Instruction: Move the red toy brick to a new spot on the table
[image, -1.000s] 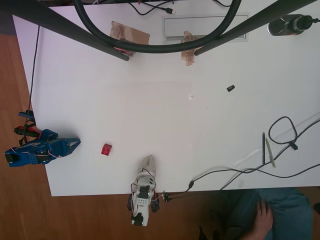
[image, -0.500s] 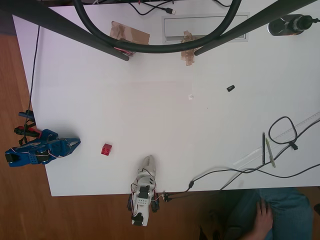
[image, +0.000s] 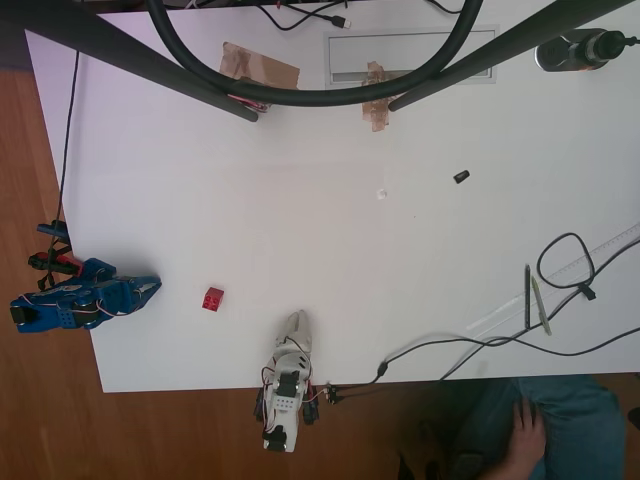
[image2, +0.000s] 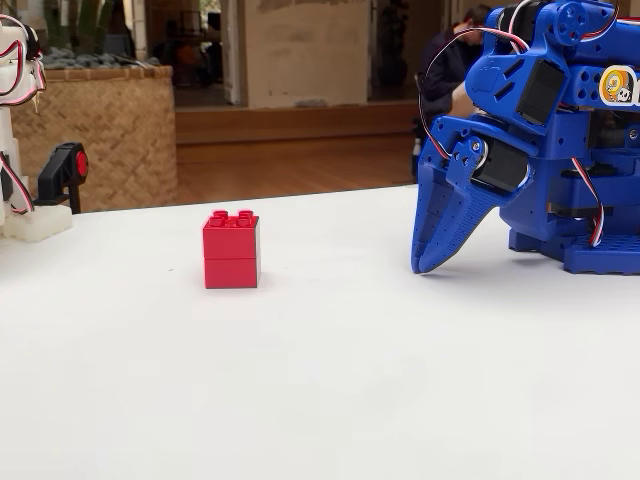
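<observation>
Here the blue gripper rests folded near its base at the left edge of the worktop in the overhead view, its fingers pressed together into a single wedge whose tip touches or nearly touches the surface. The red toy brick stands upright on the worktop, studs up, apart from the gripper tip; in the overhead view the red toy brick lies to the right of the gripper, with bare white surface between them and nothing blocking the line of approach. A small black piece lies well apart toward the far right and plays no part.

Judged from this layout, the task has not begun: the brick is untouched and no grasp is formed.

Risks from here:
- The fingers must spread before reaching the brick; an advance with the tip closed would likely shove the brick across the smooth worktop rather than enclose it.
- The brick is small, about as wide as the gripper tip, so a slightly off-centre closure could pinch a corner and make it twist or pop out.
- A descent that is too low may drag the tip on the surface and stall the arm.
</observation>
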